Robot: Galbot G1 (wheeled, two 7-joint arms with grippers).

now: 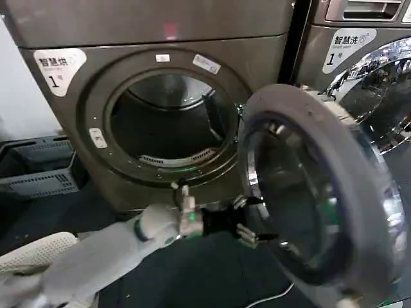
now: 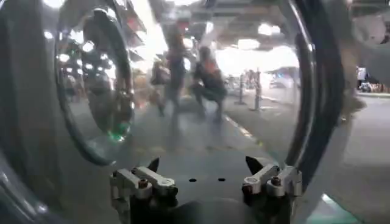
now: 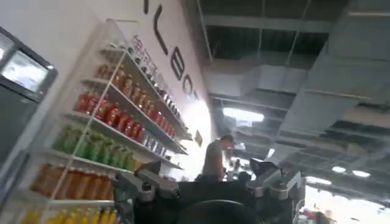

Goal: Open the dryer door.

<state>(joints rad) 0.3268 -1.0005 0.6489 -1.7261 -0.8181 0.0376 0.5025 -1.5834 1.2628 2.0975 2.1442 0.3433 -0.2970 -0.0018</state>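
Note:
The dryer point(image 1: 160, 38) is a dark grey front-loader, and its round drum opening point(image 1: 168, 122) is uncovered. The dryer door point(image 1: 302, 106), a grey ring around a glass bowl, stands swung out to the right of the opening. My left arm reaches in from the lower left. My left gripper point(image 1: 249, 232) is open at the lower inner edge of the door. In the left wrist view the left gripper point(image 2: 203, 164) has its fingers spread wide against the door's glass point(image 2: 183, 91), holding nothing. My right gripper point(image 3: 205, 164) is open and empty, pointing up towards a ceiling.
A grey plastic crate point(image 1: 38, 167) sits on the floor left of the dryer. A second machine point(image 1: 359, 58) with a shiny door stands at the right. A white mesh object point(image 1: 32, 253) lies at the lower left. Shelves of bottled drinks point(image 3: 97, 122) line a wall.

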